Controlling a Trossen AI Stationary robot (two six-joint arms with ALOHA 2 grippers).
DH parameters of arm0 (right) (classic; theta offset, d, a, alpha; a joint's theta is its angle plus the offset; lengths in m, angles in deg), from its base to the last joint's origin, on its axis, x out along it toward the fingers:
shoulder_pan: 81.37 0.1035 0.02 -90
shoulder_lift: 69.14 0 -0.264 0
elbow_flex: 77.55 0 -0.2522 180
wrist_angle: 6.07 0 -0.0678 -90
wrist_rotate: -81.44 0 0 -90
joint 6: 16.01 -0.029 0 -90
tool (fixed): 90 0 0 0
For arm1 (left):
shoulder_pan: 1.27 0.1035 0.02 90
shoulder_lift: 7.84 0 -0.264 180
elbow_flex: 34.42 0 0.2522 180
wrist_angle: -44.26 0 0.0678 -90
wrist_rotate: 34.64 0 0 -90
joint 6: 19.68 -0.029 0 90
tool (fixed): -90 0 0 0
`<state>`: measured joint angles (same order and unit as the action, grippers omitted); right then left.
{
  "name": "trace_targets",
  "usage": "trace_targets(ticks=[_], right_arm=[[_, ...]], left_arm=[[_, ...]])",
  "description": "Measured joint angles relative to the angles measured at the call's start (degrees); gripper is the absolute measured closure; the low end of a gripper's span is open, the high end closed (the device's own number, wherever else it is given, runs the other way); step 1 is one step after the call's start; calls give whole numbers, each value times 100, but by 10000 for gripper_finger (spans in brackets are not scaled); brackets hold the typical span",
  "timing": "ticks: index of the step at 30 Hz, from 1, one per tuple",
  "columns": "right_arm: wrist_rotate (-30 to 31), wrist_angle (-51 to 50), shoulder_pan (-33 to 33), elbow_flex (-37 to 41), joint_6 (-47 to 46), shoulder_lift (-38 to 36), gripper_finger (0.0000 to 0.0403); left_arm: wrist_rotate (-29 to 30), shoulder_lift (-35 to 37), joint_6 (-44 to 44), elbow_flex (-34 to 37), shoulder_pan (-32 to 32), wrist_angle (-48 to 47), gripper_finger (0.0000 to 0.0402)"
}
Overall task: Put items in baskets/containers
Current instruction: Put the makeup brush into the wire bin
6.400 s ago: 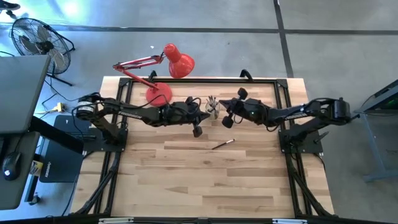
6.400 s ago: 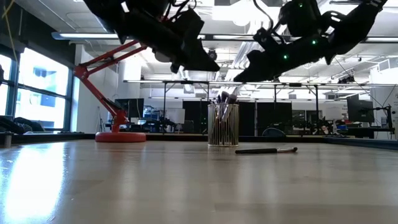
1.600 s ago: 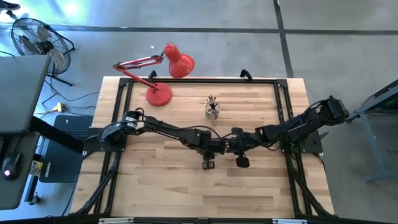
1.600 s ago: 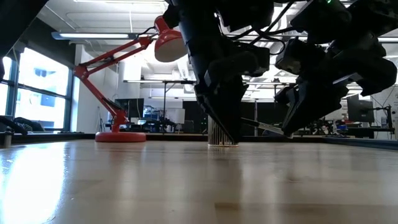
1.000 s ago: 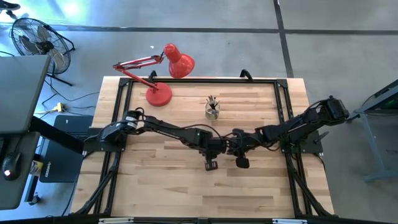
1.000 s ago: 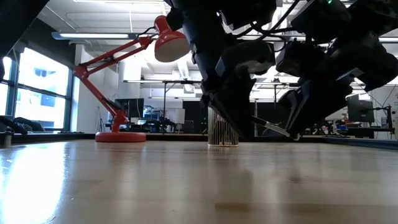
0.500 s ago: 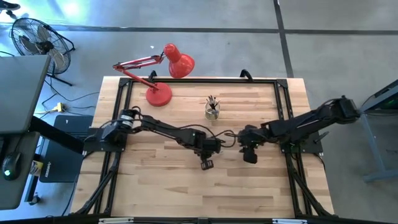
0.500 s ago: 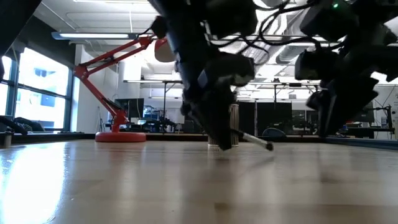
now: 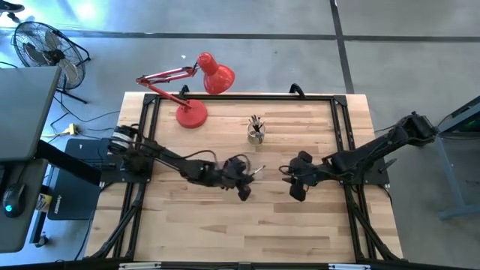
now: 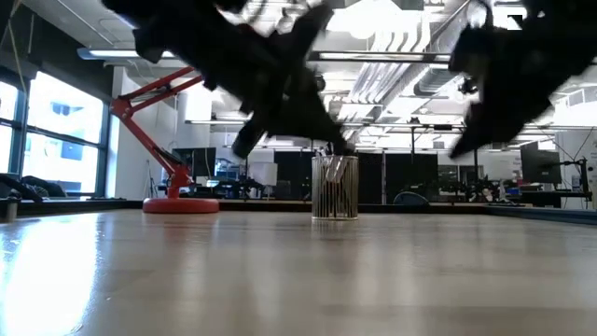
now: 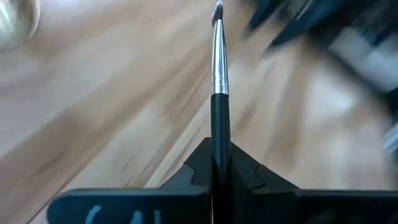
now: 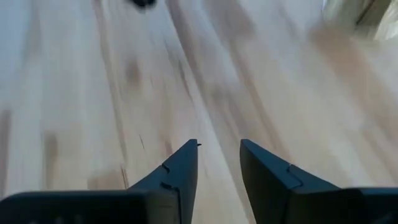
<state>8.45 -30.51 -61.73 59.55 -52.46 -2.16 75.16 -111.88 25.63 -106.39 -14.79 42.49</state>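
A small clear glass cup [image 9: 256,133] with several brushes standing in it sits on the table's far middle; it also shows in the low view [image 10: 335,187]. My left gripper [image 9: 250,173] is near the table's middle, shut on one thin brush [image 11: 217,81] with a dark handle, a silver ferrule and a small dark tip. My right gripper [image 12: 217,165] is open and empty, to the right of the left one [image 9: 289,177], above bare wood. My left gripper pinches the brush's dark handle [image 11: 220,140] between its two fingers. The brush runs along the fingers and sticks out forward past them, ferrule and tip [image 11: 217,9] free, lifted clear of the table.
A red desk lamp [image 9: 196,90] stands at the table's far left, its base [image 9: 190,115] on the wood. A black frame rail [image 9: 247,96] runs along the far edge. The near half of the table [image 9: 247,225] is bare wood.
My left gripper has taken the brush from my right gripper and drawn away from it, carrying the brush clear. My right gripper has let go, opened and moved away from the left one.
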Motion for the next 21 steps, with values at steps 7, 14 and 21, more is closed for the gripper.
trace_targets(ticks=[7,14,21], right_arm=[[419,2097,13,-3,575,-321,289],[420,2742,-259,-4,337,-1030,289],[424,3292,-479,-4,504,-1541,289]], left_arm=[[366,259,3,194,-102,1590,394],[1059,327,-788,-100,-107,2501,393],[1501,326,-1711,-936,-112,2273,396]])
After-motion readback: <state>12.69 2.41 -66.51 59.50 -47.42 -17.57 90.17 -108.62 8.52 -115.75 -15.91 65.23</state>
